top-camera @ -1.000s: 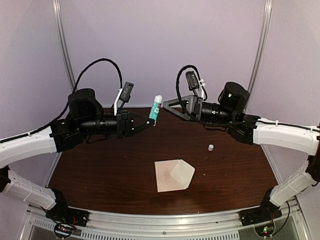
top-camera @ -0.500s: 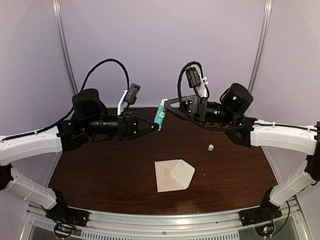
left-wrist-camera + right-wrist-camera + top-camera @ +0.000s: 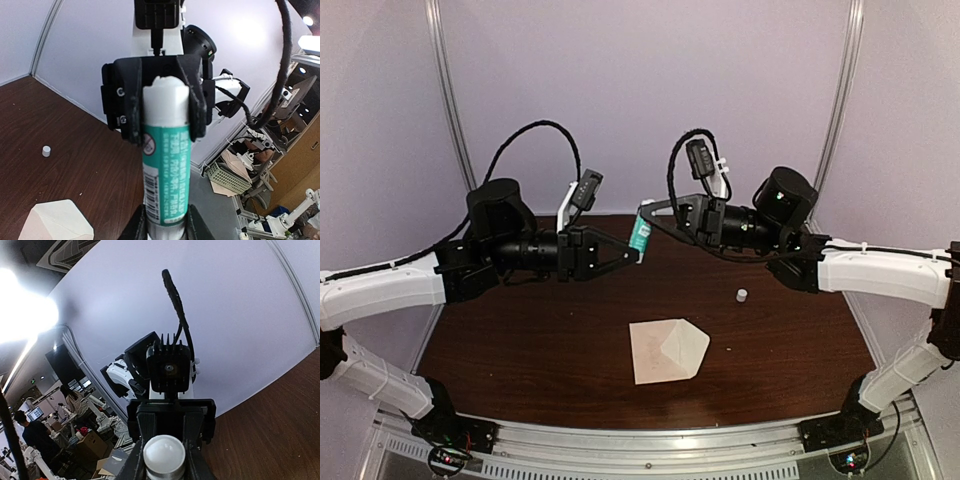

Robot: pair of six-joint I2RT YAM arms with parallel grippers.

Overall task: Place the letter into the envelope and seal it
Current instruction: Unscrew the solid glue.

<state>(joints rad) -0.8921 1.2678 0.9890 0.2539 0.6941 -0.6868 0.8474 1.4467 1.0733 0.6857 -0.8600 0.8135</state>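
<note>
Teal-and-white glue stick (image 3: 641, 232) is held in the air between both grippers, above the far half of the dark wooden table (image 3: 520, 340), tilted slightly with the white end uppermost. Fingers of the left gripper (image 3: 637, 256) are closed on the stick's lower, teal end. Fingers of the right gripper (image 3: 644, 208) are clamped on either side of the white upper end; contact on both sides is seen in the left wrist view. The envelope (image 3: 666, 350) is noted lying on the table toward the front edge, between the two arms, well apart from both grippers, its pointed flap directed to the right. A small white cylinder (image 3: 741, 295) is seen standing on the table, beyond the envelope and to its right, apart from it.
</note>
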